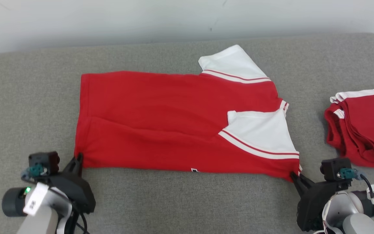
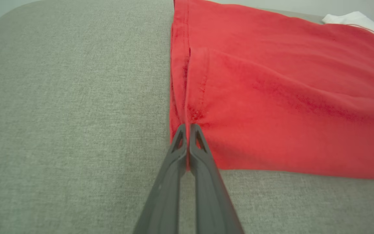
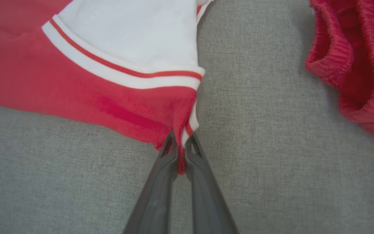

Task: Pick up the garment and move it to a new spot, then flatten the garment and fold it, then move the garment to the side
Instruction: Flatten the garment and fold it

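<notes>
A: Where's the shirt?

B: Red shirt (image 1: 161, 123) lies spread on the grey cushion (image 1: 187, 201), approx. mid head view, long side running L-R. Hem end is at the robot's left, sleeve end at its right.

A: Sleeves?

B: Both white w/ red stripes. The far sleeve (image 1: 229, 63) sticks out toward the wall (image 1: 109, 19). The near sleeve (image 1: 261, 130) lies folded over onto the red body.

A: Left side?

B: The left gripper (image 1: 78, 159) is at the shirt's near-left corner. Its fingers are pressed together w/ the hem corner pinched btwn the tips. The wrist view shows red cloth puckered right at the pinch.

A: And the right?

B: The right gripper (image 1: 293, 177) is at the near-right corner, clamped on the red edge just below the near sleeve's striped cuff. In its wrist view a thin strip of cloth runs down btwn the two fingers.

A: Corners lifted?

B: Can't tell. The rest of the shirt lies flat, w/ a long crease across the body.

A: Anything else there?

B: A folded red-and-white pile (image 1: 362, 126) sits at the cushion's right edge. It's apart from the shirt, w/ grey cushion showing btwn them, and just beyond the right gripper.
</notes>
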You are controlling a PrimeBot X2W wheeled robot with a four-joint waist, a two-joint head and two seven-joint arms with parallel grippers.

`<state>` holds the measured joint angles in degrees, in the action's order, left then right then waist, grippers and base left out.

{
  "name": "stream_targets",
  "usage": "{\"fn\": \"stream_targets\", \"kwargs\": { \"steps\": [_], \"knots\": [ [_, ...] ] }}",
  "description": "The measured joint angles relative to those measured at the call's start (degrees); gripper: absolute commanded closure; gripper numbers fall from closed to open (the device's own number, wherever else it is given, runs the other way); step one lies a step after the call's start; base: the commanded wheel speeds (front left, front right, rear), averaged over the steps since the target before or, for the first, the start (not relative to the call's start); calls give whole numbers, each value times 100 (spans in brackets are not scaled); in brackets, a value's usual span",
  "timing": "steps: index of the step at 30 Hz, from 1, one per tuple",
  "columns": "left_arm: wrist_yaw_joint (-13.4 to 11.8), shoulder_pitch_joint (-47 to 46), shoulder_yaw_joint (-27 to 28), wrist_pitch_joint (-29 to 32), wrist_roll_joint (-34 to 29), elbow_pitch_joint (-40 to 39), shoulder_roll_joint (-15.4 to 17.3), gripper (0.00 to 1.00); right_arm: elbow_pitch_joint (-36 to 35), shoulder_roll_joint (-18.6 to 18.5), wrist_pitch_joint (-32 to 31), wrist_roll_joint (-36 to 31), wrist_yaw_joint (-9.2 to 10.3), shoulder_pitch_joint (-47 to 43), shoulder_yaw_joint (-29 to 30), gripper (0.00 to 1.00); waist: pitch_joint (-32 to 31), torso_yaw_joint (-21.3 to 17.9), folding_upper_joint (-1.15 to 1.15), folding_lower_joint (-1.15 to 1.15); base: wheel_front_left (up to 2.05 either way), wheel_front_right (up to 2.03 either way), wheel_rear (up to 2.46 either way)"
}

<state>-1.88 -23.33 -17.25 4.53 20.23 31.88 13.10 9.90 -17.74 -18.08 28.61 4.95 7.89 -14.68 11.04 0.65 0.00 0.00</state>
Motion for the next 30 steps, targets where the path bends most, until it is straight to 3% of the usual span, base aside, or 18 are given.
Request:
{"fn": "stream_targets", "kwargs": {
  "steps": [10, 19, 30],
  "knots": [
    [544, 1114, 98, -504, 539, -575, -2, 100, -334, -43, 51, 468, -52, -731, 305, 100, -345, 42, 0, 0, 0, 0, 0],
    [748, 2081, 187, -567, 957, -1094, 152, 100, -894, -231, 1, 790, -89, -1572, 611, 100, -593, 94, 0, -1, 0, 0, 0],
    [797, 2802, 210, -412, 1259, -1703, 371, 100, -1657, -326, -372, 1233, -55, -2538, 769, 100, -645, 121, 0, -1, 0, 0, 0]
  ]
}}
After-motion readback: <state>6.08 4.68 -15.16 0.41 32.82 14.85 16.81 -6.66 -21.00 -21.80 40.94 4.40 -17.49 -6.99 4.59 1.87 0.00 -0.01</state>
